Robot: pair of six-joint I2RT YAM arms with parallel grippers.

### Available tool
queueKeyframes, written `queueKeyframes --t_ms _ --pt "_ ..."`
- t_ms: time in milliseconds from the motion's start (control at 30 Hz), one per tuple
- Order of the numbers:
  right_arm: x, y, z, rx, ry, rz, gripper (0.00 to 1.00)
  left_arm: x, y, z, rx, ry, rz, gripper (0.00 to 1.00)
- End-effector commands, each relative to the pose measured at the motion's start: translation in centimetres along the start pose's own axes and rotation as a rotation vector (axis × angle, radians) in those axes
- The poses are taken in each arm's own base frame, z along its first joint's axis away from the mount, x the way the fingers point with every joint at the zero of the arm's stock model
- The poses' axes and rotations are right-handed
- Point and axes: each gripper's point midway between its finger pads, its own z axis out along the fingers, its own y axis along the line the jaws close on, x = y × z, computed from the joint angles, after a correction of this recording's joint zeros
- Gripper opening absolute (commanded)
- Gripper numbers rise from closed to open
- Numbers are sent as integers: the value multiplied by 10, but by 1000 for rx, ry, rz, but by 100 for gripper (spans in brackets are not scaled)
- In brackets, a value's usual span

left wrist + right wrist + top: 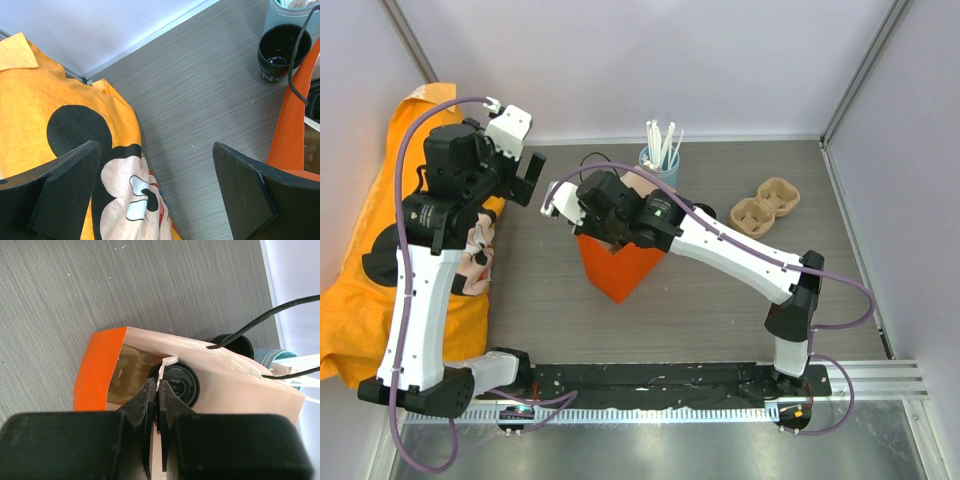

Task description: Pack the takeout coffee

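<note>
— Pale walls [620, 60] close in a grey wood-grain surface [720, 310], and the orange bag [620, 275] stands near its middle. Where is the coffee?

— Inside that bag. Our right wrist view shows a black-lidded cup [182, 385] down in it, against the pale inner wall. Our right hand [158, 390] hangs over the mouth, jaws pinched almost together on a thin white piece [168, 361], a straw or stirrer as far as we can judge.

— And our left hand [157, 187]?

— Spread wide and holding nothing, over the border of the orange cloth [360, 300] at the surface's left edge.

— How do we do this step well?

— We take the step to be dropping the white piece in beside the cup. We should hold it upright, aim for the gap between lid and bag wall, and let go only once its tip is below the rim. The paper walls look soft, so a sideways nudge could tip the bag.

— What can't we make out?

— From above, our own arm covers the bag's mouth. The lower end of the white piece is lost between the jaws. Something round and brown lies in the bag beside the cup, and we cannot tell whether it matches the pulp carrier [765, 207] toward the far right corner. The blue cup [658, 165] at the far edge is partly behind the arm.
</note>
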Motion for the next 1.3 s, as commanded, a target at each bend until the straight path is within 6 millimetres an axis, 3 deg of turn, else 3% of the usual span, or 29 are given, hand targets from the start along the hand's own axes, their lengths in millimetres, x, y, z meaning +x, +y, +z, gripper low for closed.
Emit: queueKeyframes --t_ms 0,300,400,433,600,700,900,933,1100,1233,1267 --pt "-7 -3 -3 12 -18 7 12 -9 3 -7 -10 -47 -10 100" --pt "-17 -12 -18 28 -50 16 48 -11 -1 -9 13 -59 -11 100" --pt "-24 -17 -28 37 -74 11 61 -12 -1 -8 16 -62 -12 100" --pt "-28 -20 -34 41 -91 12 71 -12 -1 -9 15 -63 -14 100" --pt "-45 -32 -61 60 -154 17 76 -12 -2 -8 25 -64 -16 100" --pt "-61 -42 -87 71 -227 29 79 -12 -6 -7 43 -65 -18 100" --pt "-78 -83 -134 105 -356 132 80 -8 -21 -6 123 -64 -16 100" --pt "-76 -101 -142 132 -375 170 80 -8 -23 -5 133 -65 -18 100" --pt "-70 -142 -189 191 -460 251 81 -9 -40 -6 228 -78 -20 100" --pt "-45 -161 -198 212 -450 288 81 -3 -60 -4 329 -71 -41 100" --pt "-33 -179 -200 253 -450 330 81 -1 -63 -2 345 -68 -43 100"
